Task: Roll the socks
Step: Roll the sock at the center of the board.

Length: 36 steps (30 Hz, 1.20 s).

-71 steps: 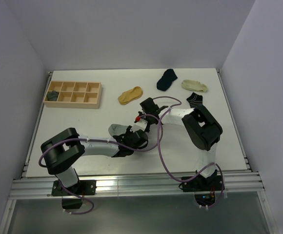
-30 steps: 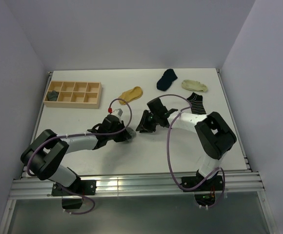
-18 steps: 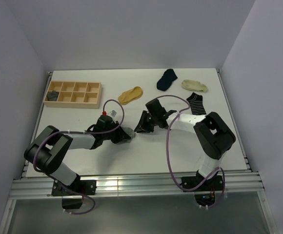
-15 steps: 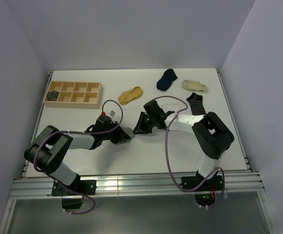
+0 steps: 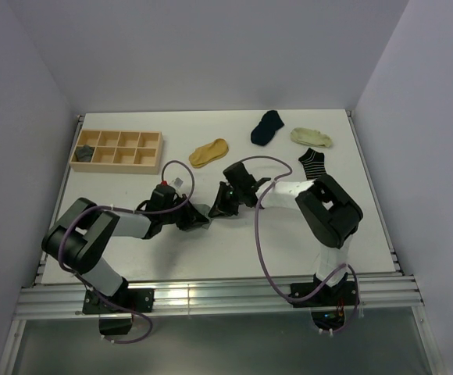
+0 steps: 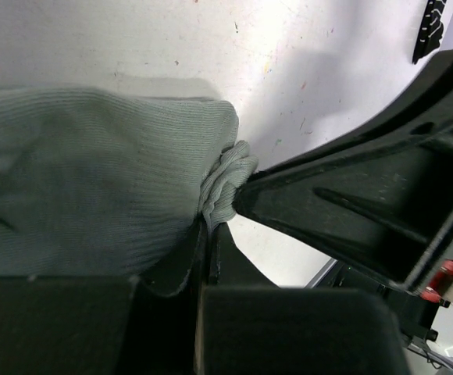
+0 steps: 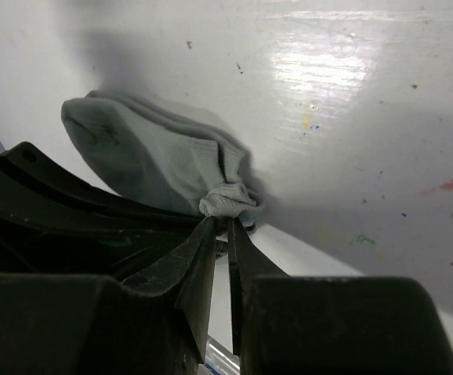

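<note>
Item: light grey sock (image 7: 148, 168), mid-table between the two arms, lying flat, one edge gathered into a small knot. Not rolled.

Left gripper (image 6: 208, 234): pressed together, nipping that gathered edge.

Right gripper (image 7: 221, 228): newly drawn in leftward to meet the left one tip to tip, narrowed within the last second to a slit and pinching the same knot.

Reading: both holds set, roll likely about to begin.

Also listed: dark sock (image 5: 83, 152) in wooden tray (image 5: 121, 167). Mustard sock (image 5: 209, 152), navy sock (image 5: 267, 126), cream sock (image 5: 312, 137) and striped sock (image 5: 313, 162) farther back, untouched.
</note>
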Each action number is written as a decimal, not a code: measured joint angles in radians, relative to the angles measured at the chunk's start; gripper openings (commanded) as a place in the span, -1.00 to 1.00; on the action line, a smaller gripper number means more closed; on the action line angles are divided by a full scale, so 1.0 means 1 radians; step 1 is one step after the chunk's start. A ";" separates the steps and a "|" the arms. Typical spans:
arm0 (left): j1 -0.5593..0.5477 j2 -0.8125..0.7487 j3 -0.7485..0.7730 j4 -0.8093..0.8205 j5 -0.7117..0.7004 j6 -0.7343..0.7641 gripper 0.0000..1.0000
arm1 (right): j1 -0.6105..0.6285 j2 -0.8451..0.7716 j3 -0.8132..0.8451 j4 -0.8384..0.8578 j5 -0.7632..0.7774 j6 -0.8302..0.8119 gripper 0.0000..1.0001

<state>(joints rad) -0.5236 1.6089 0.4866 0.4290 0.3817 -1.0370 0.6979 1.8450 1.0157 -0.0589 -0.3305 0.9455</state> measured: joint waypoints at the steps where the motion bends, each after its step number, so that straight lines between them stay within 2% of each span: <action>1: 0.000 0.003 0.000 0.003 0.003 0.000 -0.99 | 0.000 0.007 0.000 0.000 0.000 0.000 -0.64; 7: 0.003 0.014 0.009 0.004 0.016 0.002 -0.98 | 0.000 0.023 0.011 -0.002 0.001 0.000 -0.67; 10: 0.003 0.013 0.022 -0.023 0.010 0.017 -0.73 | 0.000 0.038 0.034 -0.019 0.001 -0.001 -0.69; 11: 0.003 0.008 0.027 -0.038 0.004 0.028 -0.58 | 0.000 0.042 0.042 -0.031 0.002 -0.001 -0.69; 14: -0.004 -0.031 0.048 -0.112 -0.043 0.070 -0.29 | 0.000 0.048 0.065 -0.062 0.010 -0.005 -0.69; 18: -0.037 -0.110 0.084 -0.242 -0.161 0.140 -0.08 | 0.000 0.063 0.095 -0.106 0.018 -0.013 -0.69; 22: -0.132 -0.192 0.130 -0.377 -0.344 0.202 -0.03 | 0.000 0.071 0.120 -0.150 0.023 -0.022 -0.70; 26: -0.287 -0.225 0.187 -0.458 -0.555 0.269 -0.03 | 0.000 0.077 0.139 -0.179 0.023 -0.026 -0.69; 32: -0.512 -0.196 0.255 -0.501 -0.851 0.391 -0.22 | 0.000 0.080 0.150 -0.209 0.023 -0.031 -0.70; 36: -0.598 -0.135 0.271 -0.500 -0.961 0.462 -0.25 | 0.000 0.084 0.151 -0.216 0.022 -0.032 -0.70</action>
<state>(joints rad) -1.1213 1.4734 0.7578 -0.0711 -0.5793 -0.5747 0.6979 1.9293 1.1664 -0.2749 -0.3088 0.9138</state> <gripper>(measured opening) 0.383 0.154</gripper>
